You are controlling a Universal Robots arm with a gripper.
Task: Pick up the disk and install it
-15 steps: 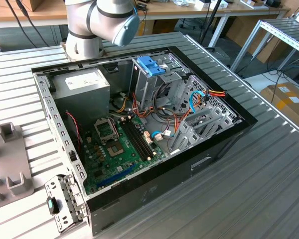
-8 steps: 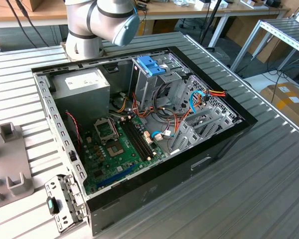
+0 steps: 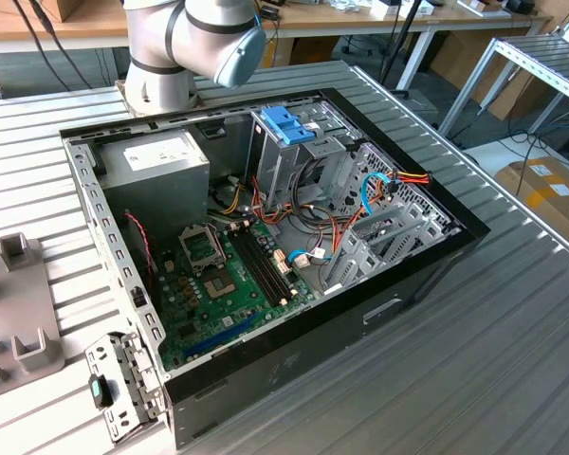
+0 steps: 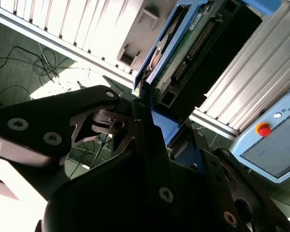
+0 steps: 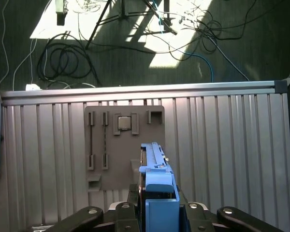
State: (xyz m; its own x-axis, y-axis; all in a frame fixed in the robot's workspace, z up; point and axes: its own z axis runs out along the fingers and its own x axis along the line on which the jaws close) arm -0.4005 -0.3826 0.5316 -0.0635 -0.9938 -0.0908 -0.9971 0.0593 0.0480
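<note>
In both wrist views my gripper (image 5: 157,209) (image 4: 152,121) is shut on the disk (image 5: 156,169) (image 4: 195,46), clamping its near end. The disk is a dark drive in a bright blue carrier, and its green circuit board and connector show in the second wrist view. It is held on edge above the ribbed metal table (image 5: 222,145), clear of the surface, over a grey fixture plate (image 5: 123,140). In the exterior view the open computer case (image 3: 427,275) lies on the table, with an upright metal drive cage (image 3: 284,156) topped by a blue handle (image 3: 289,123).
The arm's base (image 3: 171,57) stands behind the case. Grey fixture blocks (image 3: 19,313) lie at the exterior view's left. A teach pendant with a red button (image 4: 265,129) sits near the table edge. Loose cables (image 5: 67,58) cover the floor beyond the table.
</note>
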